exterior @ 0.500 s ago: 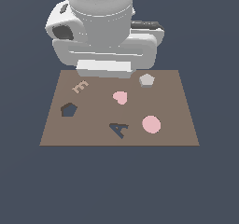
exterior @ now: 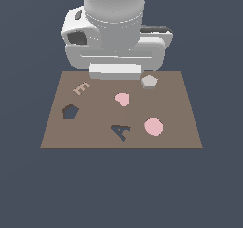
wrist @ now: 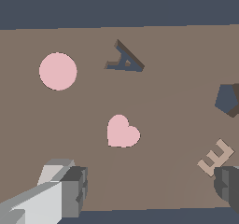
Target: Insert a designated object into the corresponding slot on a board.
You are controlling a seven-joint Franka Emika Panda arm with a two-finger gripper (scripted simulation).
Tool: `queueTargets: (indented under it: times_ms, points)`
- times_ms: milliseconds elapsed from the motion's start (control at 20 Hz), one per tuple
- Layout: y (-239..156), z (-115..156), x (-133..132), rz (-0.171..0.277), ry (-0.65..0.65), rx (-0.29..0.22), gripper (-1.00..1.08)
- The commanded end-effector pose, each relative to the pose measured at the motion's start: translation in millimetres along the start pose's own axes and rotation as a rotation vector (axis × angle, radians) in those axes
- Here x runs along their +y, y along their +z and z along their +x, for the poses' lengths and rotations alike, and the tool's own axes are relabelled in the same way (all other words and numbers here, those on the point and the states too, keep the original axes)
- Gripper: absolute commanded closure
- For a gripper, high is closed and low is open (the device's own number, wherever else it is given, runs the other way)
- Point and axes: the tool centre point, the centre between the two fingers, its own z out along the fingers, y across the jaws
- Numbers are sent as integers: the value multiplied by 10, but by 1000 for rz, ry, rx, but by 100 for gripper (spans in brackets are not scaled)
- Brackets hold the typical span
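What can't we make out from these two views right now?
- Gripper: in the exterior view the arm's white body hides it. The wrist view shows one finger in part and cuts the other off at the frame edge.
- Grey pentagon block: mostly behind that finger in the wrist view, so contact is unclear.
- Pentagon slot: clipped by the wrist view's edge; whole in the exterior view.
- Board: its far edge sits behind the arm in the exterior view.
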Motion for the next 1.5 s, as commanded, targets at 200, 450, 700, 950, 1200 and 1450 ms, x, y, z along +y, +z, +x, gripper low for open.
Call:
queueTargets:
  times_ms: [200,450,700,950,1200,1450]
  points:
    - [279,-175,-360,1,-80,7,-92]
    - [586,-391,-732,3,-166,15,-92]
    - [821,-567,-996,3,-230,21,-92]
    - [956,-669,-1139,3,-265,25,-92]
    - [982,-689,-1166,3,-272,24,-92]
    - [1057,-687,-1167,2,-272,24,-92]
